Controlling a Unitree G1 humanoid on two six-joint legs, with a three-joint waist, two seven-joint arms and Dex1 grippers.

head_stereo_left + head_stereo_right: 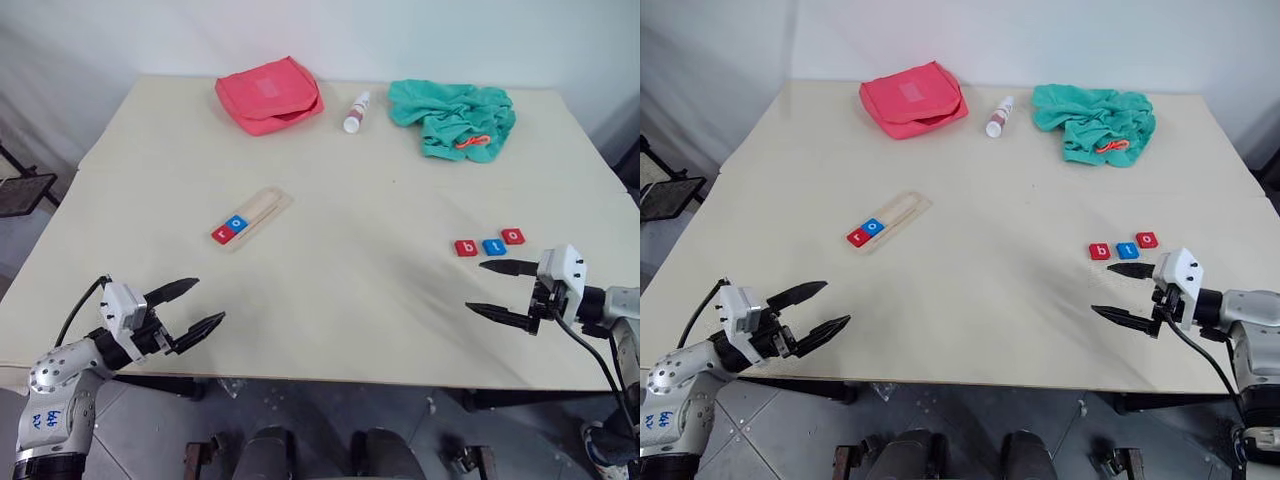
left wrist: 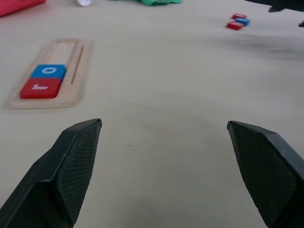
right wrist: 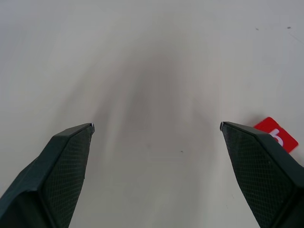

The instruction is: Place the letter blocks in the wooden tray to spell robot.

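The wooden tray (image 1: 262,210) lies at an angle left of the table's middle. A red "r" block (image 1: 222,235) and a blue "o" block (image 1: 238,223) sit at its near end, side by side. Three more letter blocks rest in a row on the table at the right: red "b" (image 1: 466,247), blue (image 1: 494,246), red "o" (image 1: 513,236). My left gripper (image 1: 208,300) hovers open and empty at the near left edge, pointing toward the tray (image 2: 66,47). My right gripper (image 1: 475,286) is open and empty just in front of the three blocks, the red "b" (image 3: 275,135) beside one finger.
Along the far edge lie a red pouch (image 1: 268,94), a small white bottle (image 1: 356,112) and a crumpled green cloth (image 1: 455,118) with an orange item on it. A black object (image 1: 20,190) stands off the table's left side.
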